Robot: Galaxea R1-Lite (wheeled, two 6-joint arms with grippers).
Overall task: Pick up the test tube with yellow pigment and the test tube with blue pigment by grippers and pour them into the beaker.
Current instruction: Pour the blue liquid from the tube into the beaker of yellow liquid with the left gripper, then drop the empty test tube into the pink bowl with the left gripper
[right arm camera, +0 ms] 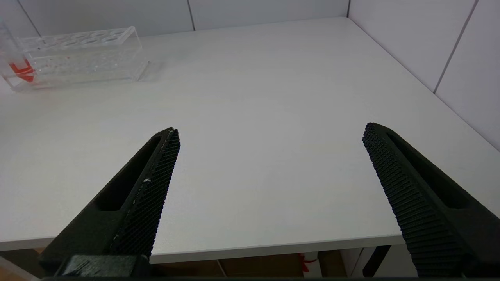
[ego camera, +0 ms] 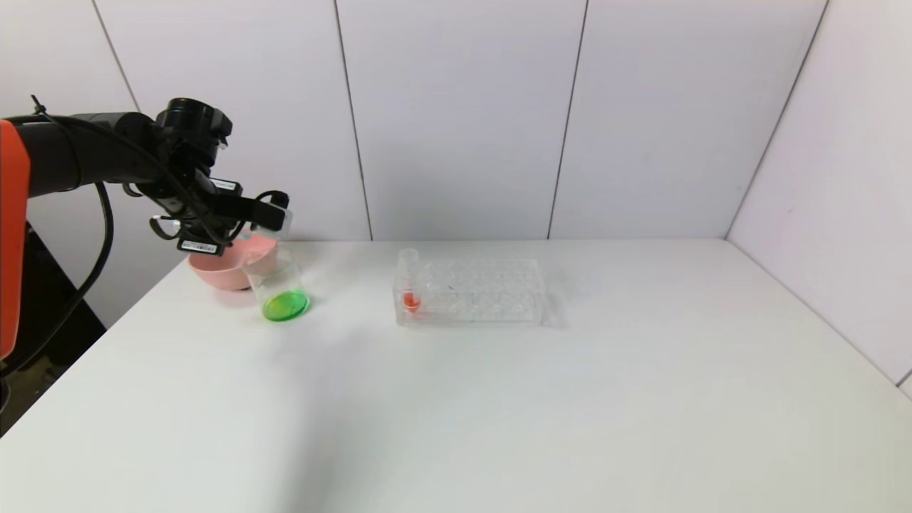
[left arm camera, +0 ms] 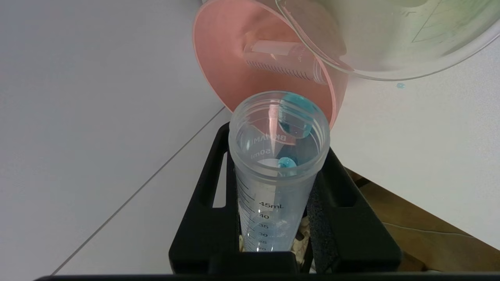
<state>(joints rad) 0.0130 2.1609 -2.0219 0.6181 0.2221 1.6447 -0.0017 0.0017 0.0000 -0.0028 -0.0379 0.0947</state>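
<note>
Two pincers: left pincer point(ego camera: 267, 214) clenched on the blue-pigment tube point(left arm camera: 275, 171), tipped over the beaker point(ego camera: 279, 281) w/ green liquid, by the pink bowl point(ego camera: 224, 267). Right pincer point(right arm camera: 269, 171) spread wide, empty, above the worktop point(right arm camera: 254, 97).

Rack point(ego camera: 470, 291) mid-table, open tabletop point(ego camera: 499, 413) around.

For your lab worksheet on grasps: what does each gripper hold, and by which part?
The left gripper holds the test tube with blue pigment, nearly empty, by its lower graduated body between the fingers. The right gripper is open and holds nothing.
</note>
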